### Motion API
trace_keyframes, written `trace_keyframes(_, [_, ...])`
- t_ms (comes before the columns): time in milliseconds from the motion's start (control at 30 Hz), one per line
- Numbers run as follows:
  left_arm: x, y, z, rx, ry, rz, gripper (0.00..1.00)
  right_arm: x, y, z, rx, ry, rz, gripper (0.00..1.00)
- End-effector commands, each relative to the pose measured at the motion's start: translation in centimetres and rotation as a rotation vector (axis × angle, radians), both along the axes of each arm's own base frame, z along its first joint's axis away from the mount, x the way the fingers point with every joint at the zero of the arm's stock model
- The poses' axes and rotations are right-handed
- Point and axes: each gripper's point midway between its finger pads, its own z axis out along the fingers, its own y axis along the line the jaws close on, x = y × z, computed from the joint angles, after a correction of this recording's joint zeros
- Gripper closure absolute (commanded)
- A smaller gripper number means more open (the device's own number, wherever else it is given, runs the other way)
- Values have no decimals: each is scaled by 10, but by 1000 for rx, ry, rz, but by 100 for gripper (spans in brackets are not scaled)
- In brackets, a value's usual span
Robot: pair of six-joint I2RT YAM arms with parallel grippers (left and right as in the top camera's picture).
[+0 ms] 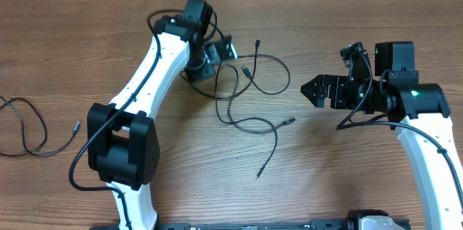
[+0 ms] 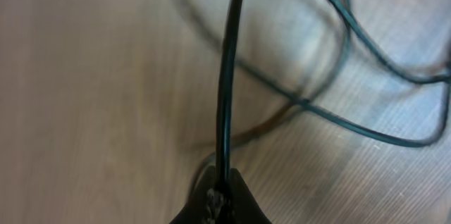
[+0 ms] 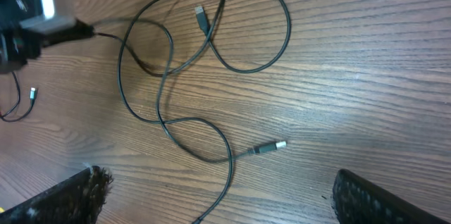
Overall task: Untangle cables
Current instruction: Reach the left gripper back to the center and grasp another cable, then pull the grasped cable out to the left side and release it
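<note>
Between the left fingers (image 2: 231,204), clenched tight, runs one of the thin black cords with metal-tipped plugs (image 3: 165,76). Its loose loops sprawl over the brown wooden desk (image 1: 325,172) just beyond them. Opposite, the right fingers (image 1: 315,89) stand released, spread wide, touching no cord.

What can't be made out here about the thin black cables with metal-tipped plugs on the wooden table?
Left wrist: loops of the thin black cables beyond the left gripper are blurred.
Overhead: the gripper's own body hides its grip; the plugs are too small to identify.
Right wrist: one cable runs off the bottom edge.
</note>
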Motion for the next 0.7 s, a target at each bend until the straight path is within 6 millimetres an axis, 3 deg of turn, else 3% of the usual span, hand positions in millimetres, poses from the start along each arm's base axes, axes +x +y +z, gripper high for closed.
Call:
trace_keyframes(0, [43, 0, 121, -113, -308, 282, 96, 6, 0, 15, 6, -47, -1, 0])
trace_keyframes(33, [48, -4, 153, -177, -370, 307, 96, 6, 0, 15, 6, -47, -1, 0])
trace_keyframes(67, [49, -13, 200, -288, -449, 320, 96, 6, 0, 15, 6, -46, -1, 0])
trace_keyframes(100, [46, -20, 234, -372, -497, 311, 96, 6, 0, 15, 6, -45, -1, 0])
trace_keyframes(167, [36, -28, 289, -493, -581, 281, 96, 5, 0, 15, 6, -44, -1, 0])
trace_keyframes(267, [18, -21, 358, -582, -727, 278, 96, 5, 0, 15, 6, -44, -1, 0])
trace_keyframes(333, [9, -6, 391, -587, -826, 303, 96, 5, 0, 15, 6, -44, -1, 0])
trace_keyframes(400, [5, 16, 413, -548, -921, 371, 96, 5, 0, 15, 6, -44, -1, 0])
trace_keyframes(500, [3, 68, 431, -402, -1059, 556, 96, 6, 0, 15, 6, -45, -1, 0])
trace_keyframes(567, [1, 107, 432, -272, -1116, 699, 96, 5, 0, 15, 6, -44, -1, 0])
trace_keyframes(667, [-4, 145, 422, -172, -1117, 853, 96, 6, 0, 15, 6, -45, -1, 0])
